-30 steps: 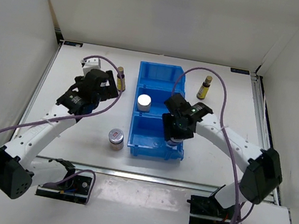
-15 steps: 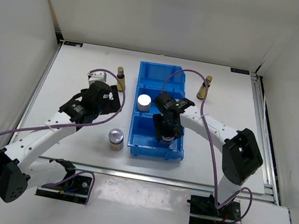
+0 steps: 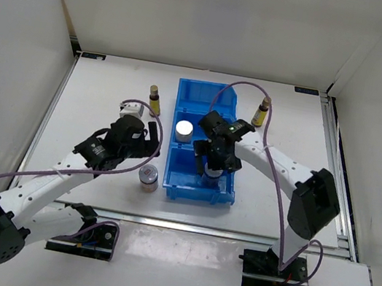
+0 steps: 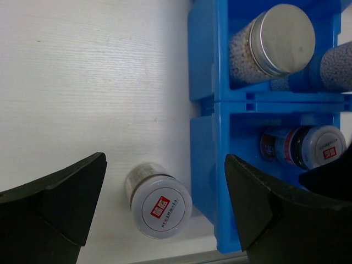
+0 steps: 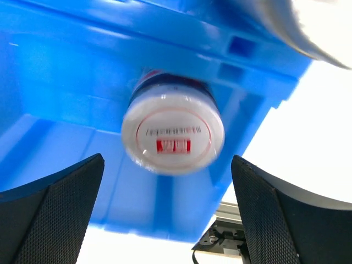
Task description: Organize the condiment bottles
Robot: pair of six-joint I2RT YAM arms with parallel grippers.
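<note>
Heads up: your left gripper (image 4: 165,159) hangs wide open over the short jar (image 4: 161,206) on the table (image 4: 82,66), gripping nothing; that jar stands just beside the blue bin (image 4: 203,82), so a skewed close could tip it; right gripper (image 5: 168,159) gapes empty above the binned jar (image 5: 173,135); the red lid labels are too small to read.

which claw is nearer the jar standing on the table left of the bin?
Left. The left claw hangs just above that jar; the right claw is over the near compartment of the blue bin, across its wall.
</note>
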